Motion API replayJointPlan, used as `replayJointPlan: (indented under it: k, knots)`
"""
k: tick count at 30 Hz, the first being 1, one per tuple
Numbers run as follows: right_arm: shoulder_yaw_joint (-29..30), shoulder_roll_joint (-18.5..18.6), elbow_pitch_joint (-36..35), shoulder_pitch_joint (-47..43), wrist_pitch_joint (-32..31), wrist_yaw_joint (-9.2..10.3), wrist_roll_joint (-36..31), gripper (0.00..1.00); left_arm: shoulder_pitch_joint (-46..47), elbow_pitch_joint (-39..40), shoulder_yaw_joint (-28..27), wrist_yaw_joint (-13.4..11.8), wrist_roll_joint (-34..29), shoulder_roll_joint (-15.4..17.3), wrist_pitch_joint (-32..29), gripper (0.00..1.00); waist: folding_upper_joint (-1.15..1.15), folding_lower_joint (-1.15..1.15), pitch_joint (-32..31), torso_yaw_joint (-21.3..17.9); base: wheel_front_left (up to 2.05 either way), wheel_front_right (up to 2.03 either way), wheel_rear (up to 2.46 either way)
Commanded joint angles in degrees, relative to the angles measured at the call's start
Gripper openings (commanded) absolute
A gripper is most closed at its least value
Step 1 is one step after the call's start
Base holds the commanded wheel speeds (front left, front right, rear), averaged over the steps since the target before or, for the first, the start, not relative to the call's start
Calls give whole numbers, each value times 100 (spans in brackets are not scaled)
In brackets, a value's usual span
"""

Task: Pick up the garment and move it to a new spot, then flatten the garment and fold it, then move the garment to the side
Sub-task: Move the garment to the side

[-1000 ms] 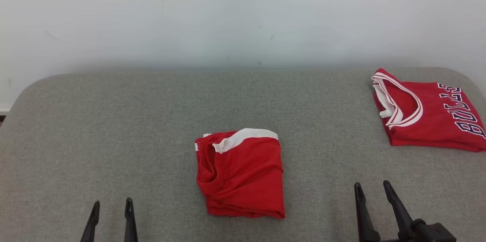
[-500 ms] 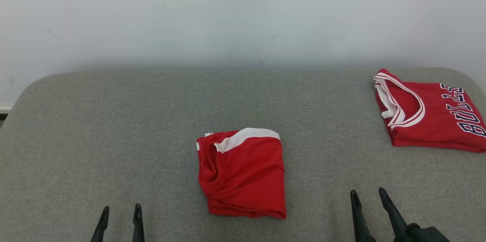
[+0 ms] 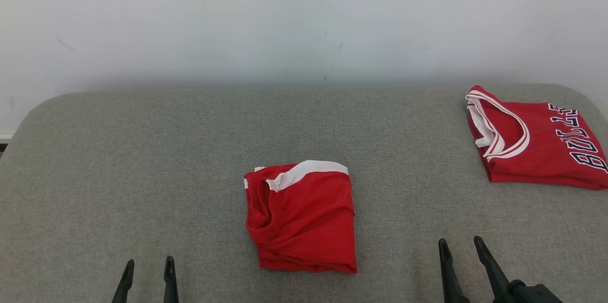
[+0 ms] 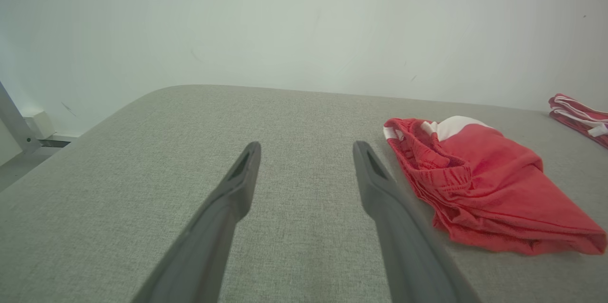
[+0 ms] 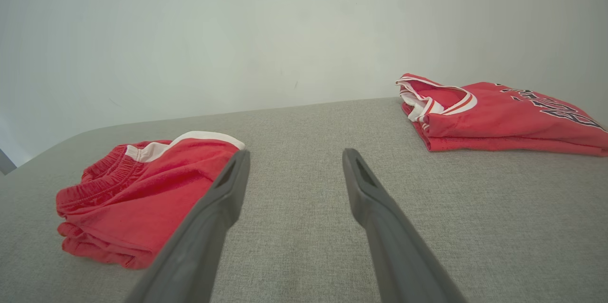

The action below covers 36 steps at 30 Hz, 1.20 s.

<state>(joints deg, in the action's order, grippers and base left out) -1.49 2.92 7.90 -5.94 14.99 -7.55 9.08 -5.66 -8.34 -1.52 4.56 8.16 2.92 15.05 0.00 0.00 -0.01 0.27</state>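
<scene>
A folded red garment (image 3: 300, 220) with a white stripe and an elastic waistband lies in the middle of the grey padded table (image 3: 142, 160); it also shows as the garment (image 4: 479, 184) right of my left fingers and the garment (image 5: 142, 189) left of my right fingers. My left gripper (image 3: 148, 263) stands open at the lower left, apart from the cloth, with nothing between its fingers. Open and empty too, my right gripper (image 3: 460, 244) sits at the lower right. In the wrist views the left gripper (image 4: 306, 148) and right gripper (image 5: 294, 156) hover well above bare table.
A second folded red jersey (image 3: 532, 144) with white trim and dark lettering lies at the table's far right corner, seen too as the jersey (image 5: 498, 115). A white wall (image 3: 304, 18) stands behind the table. Left of the table is a metal leg (image 4: 14, 125).
Both grippers have drawn back toward the lower edge of the head view. The garments lie where they were; the small shift of the whole picture is the camera's.
</scene>
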Motion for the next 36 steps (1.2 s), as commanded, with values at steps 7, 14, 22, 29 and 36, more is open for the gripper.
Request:
replayJointPlan:
  k: [7, 14, 22, 29, 36]
  knots:
    - [22, -8, 18, -30, 21, 18, 22, 100, 31, -29, 13, -25, 26, -4, 19, 100, 0, 0, -9, 21, 0, 0, 0]
    - [11, -8, 16, -29, 21, 18, 21, 100, 32, -28, -10, -27, -3, -5, 19, 100, 0, 0, -14, 31, 0, 0, 0]
    - [19, -8, 29, -20, 21, 18, -3, 100, 34, -19, -14, -39, -1, -5, 19, 100, 0, 0, -3, 52, 0, 0, 0]
    - [27, -9, 41, -5, 21, 18, -16, 100, 44, -33, -36, -34, -15, -5, 19, 100, 0, 0, 4, 55, 0, 0, 0]
    - [27, -9, 48, -12, 21, 18, -18, 100, 48, -40, -48, -29, -23, -5, 19, 100, 0, 0, 10, 67, 0, 0, 0]
